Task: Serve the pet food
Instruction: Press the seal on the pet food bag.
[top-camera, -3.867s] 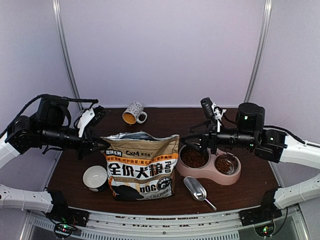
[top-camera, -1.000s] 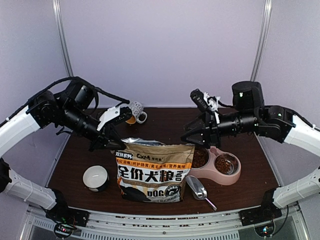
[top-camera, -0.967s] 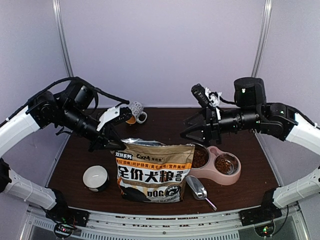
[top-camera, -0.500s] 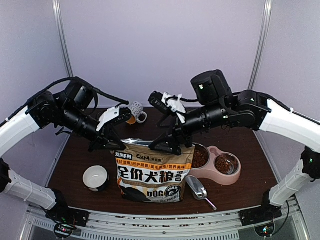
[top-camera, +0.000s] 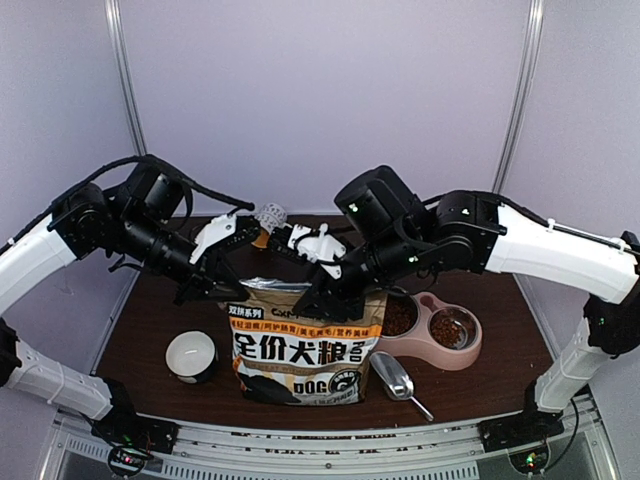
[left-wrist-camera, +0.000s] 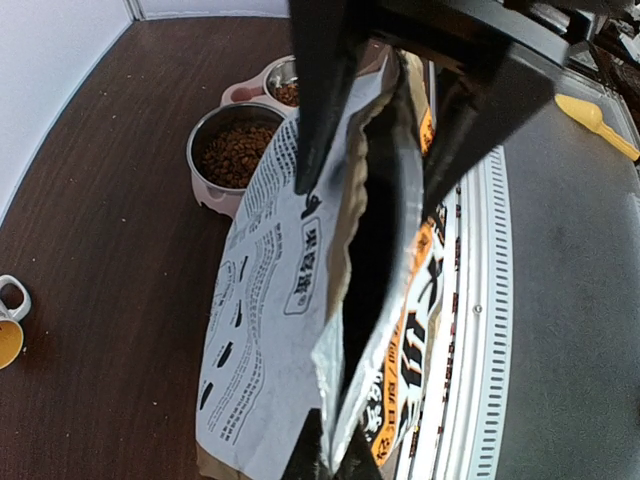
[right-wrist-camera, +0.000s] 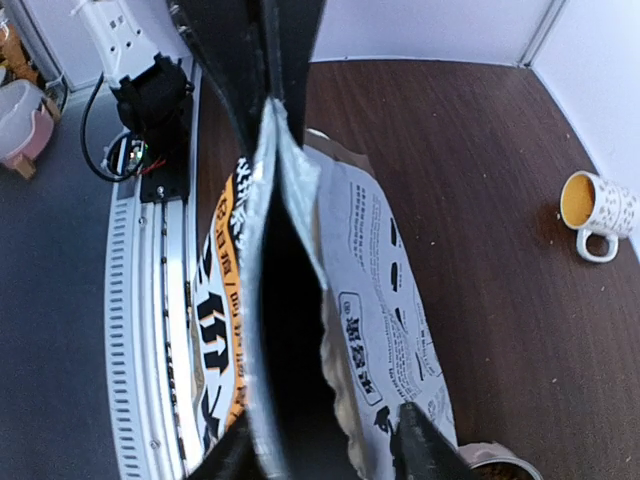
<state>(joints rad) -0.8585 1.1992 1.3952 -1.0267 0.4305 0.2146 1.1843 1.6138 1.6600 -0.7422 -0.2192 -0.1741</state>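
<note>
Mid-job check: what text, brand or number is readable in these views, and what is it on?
"全价犬粮": large, across the front of the bag.
"CXM": brand near the bag's top edge.
"DOG": low on the bag front.
"双拼系列": small label, bag front, top left.
"呵护肠胃" and "营养美味": on the orange strip under the brand.
The bag's back panel in the wrist views: too small or blurred.
Mug: pattern only, nothing readable.

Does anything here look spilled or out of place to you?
Only the mug stands out: it lies on its side. The bag stands upright with its mouth open. The left gripper pinches one corner, and the right gripper is closing astride the mouth. The pet food sits in the cups of the pink bowl; none shows on the table.
</note>
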